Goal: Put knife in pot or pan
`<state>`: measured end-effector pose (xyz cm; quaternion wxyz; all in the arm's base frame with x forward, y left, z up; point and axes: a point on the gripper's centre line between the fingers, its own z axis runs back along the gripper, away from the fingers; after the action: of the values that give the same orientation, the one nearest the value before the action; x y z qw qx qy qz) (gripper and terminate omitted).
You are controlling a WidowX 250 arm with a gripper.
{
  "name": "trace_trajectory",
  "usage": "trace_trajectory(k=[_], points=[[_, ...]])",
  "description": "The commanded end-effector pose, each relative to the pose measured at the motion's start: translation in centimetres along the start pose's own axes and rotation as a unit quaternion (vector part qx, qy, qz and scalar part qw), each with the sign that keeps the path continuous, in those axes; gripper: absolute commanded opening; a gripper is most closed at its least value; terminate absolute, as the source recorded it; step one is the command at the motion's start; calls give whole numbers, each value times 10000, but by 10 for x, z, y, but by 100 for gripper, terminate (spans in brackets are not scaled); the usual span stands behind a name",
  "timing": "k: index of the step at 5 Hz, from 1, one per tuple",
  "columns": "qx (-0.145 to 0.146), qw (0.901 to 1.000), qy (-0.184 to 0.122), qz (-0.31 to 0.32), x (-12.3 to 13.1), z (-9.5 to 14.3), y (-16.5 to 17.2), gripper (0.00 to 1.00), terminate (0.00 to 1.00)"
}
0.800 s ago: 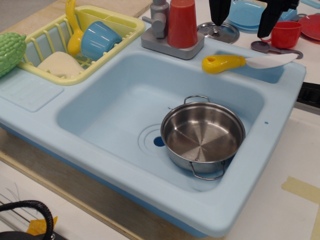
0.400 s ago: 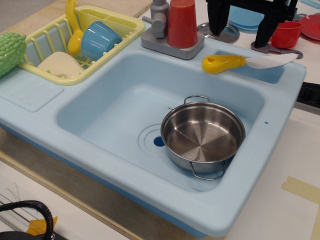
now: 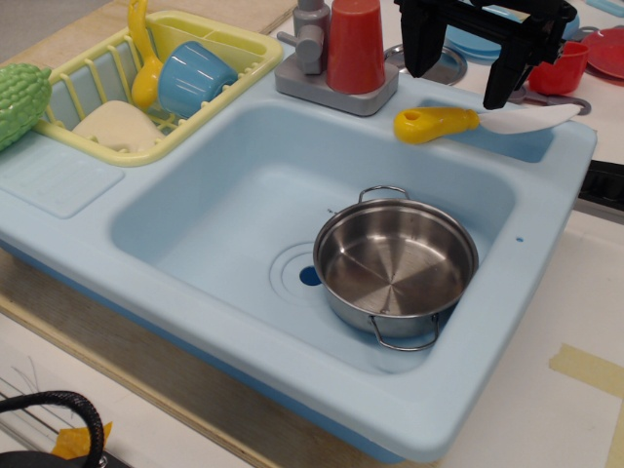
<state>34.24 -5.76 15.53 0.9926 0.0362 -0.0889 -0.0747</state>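
The hand [image 3: 456, 86] has dropped lower, wide open and empty above the knife [image 3: 478, 122]. The knife lies on the sink [image 3: 244, 195] rim, behind the pot [image 3: 395, 268].

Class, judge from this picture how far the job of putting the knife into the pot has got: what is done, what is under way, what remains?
Done: nothing placed; the pot sits empty in the sink. Under way: the open gripper hangs just above the knife, its fingers either side of the yellow handle, not gripping. Left: lower, grasp, lift the knife off the sink's back ledge, carry it forward, release it into the pot.
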Motion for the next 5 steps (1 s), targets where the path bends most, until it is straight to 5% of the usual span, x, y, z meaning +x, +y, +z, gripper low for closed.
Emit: trace_trajectory(k=[1, 5], points=[[-187, 9994, -154, -234, 5, -1, 8, 100, 0], [-462, 9989, 49, -99, 2, -31, 11, 100, 0]])
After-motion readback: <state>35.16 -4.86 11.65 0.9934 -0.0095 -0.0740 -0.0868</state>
